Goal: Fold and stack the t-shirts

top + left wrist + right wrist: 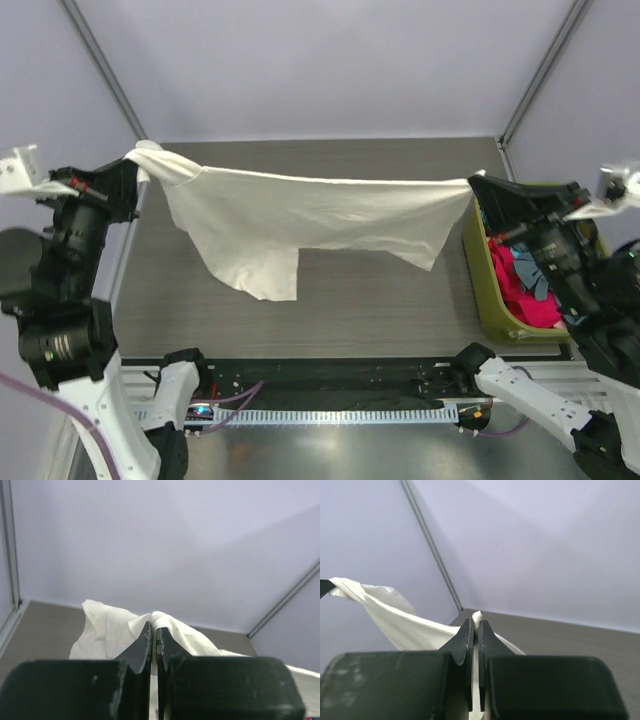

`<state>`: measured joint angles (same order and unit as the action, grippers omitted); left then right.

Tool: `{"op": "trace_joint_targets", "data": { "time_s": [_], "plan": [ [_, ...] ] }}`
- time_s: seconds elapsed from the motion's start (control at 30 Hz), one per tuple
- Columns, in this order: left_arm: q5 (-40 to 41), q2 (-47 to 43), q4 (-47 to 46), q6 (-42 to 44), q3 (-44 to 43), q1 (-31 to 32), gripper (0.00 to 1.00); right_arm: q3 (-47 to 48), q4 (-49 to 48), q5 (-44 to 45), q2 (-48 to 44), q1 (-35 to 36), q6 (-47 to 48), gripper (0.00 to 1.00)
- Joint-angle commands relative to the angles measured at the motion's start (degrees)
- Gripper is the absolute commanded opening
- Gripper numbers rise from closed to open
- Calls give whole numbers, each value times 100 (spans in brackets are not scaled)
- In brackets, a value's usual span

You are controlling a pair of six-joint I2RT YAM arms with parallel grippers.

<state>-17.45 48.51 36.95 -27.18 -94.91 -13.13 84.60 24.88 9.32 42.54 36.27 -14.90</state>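
Observation:
The cream t-shirt (300,215) hangs stretched in the air between both arms, its lower part drooping toward the table. My left gripper (140,160) is shut on its left end, where bunched cloth (115,630) sticks out past the fingertips. My right gripper (478,182) is shut on its right end, and the cloth (395,617) runs off to the left. A red-pink t-shirt (520,290) and a teal one (532,270) lie in the olive-green basket (490,300). A slate grey-blue t-shirt shows.
The basket stands at the table's right edge, under my right arm. The dark wood-grain table (380,300) lies below the hanging shirt. Frame posts (105,70) rise at the back corners.

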Motion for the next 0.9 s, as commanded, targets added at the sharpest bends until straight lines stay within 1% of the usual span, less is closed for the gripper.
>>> {"op": "trace_joint_targets", "data": {
  "time_s": [0.0, 0.03, 0.1, 0.13, 0.17, 0.23, 0.27, 0.3, 0.33, 0.37, 0.4, 0.47, 0.5, 0.53, 0.57, 0.6, 0.63, 0.67, 0.7, 0.73, 0.77, 0.8, 0.83, 0.87],
  "plan": [
    [-3, -552, -1066, 169, -308, 3, 1, -268, -739, -361, -623, 3, 373, 1],
    [-73, -614, -1145, 247, -552, -6, 0, -268, -774, -396, -868, 3, 399, 1],
    [-407, -659, -1225, 362, -782, 3, 0, -216, -810, -379, -1011, -102, 400, 1],
    [-495, -641, -1286, 406, -1044, 12, 1, -189, -827, -361, -1090, -146, 400, 1],
    [-722, -485, -1295, 432, -1169, 12, 0, -163, -836, -283, -1082, -277, 391, 1],
    [-847, -204, -1235, 442, -1467, 12, 1, 65, -671, -37, -933, -436, 382, 1],
    [-891, 120, -1182, 424, -1764, 3, 1, 170, -565, 312, -628, -489, 365, 1],
    [-1005, 332, -1112, 415, -1898, 3, 1, 467, -407, 655, -424, -559, 330, 1],
    [-1040, 508, -1041, 406, -1986, 3, 1, 627, -66, 1007, -196, -560, 277, 1],
    [-1067, 675, -1049, 372, -2048, 12, 1, 776, 120, 1410, 354, -560, 233, 1],
    [-1163, 1060, -1049, 363, -2023, 12, 0, 1021, 296, 2380, 621, -560, 154, 1],
    [-1295, 1457, -1190, 327, -1891, 12, 1, 1129, 596, 3125, 1192, -560, 171, 1],
    [-1357, 1868, -1225, 266, -1743, 12, 1, 1051, 623, 3711, 1717, -560, 171, 1],
    [-1436, 2142, -1295, 266, -1671, 20, 1, 989, 597, 3926, 1974, -612, 189, 1],
    [-1471, 2380, -1330, 266, -1610, 21, 1, 936, 588, 3980, 2247, -717, 154, 1],
    [-1498, 2626, -1383, 327, -1479, 12, 1, 866, 596, 3937, 2832, -935, -99, 1],
    [-1454, 3229, -1409, 423, -1460, 73, 1, 796, 605, 3598, 3073, -1408, -310, 1],
    [-1428, 3522, -1401, 494, -1460, 108, 2, 726, 562, 3385, 3363, -1726, -512, 1],
    [-1375, 3916, -1392, 616, -1486, 222, 7, 638, 553, 3218, 3862, -1929, -706, 1],
    [-1305, 4286, -1183, 687, -1756, 292, 13, 646, 527, 2947, 4180, -2087, -951, 1],
    [-1191, 5107, -938, 792, -2011, 380, 20, 689, 422, 2657, 4461, -2333, -928, 3],
    [-1042, 5481, -335, 1089, -2614, 616, 33, 1003, 473, 2532, 5065, -2370, -884, 49],
    [-815, 6068, -103, 1162, -2820, 731, 43, 1197, 665, 2548, 5271, -2362, -831, 63],
    [-734, 6256, 56, 1206, -2944, 828, 51, 1347, 702, 2461, 5429, -2362, -770, 74]
  ]
}}
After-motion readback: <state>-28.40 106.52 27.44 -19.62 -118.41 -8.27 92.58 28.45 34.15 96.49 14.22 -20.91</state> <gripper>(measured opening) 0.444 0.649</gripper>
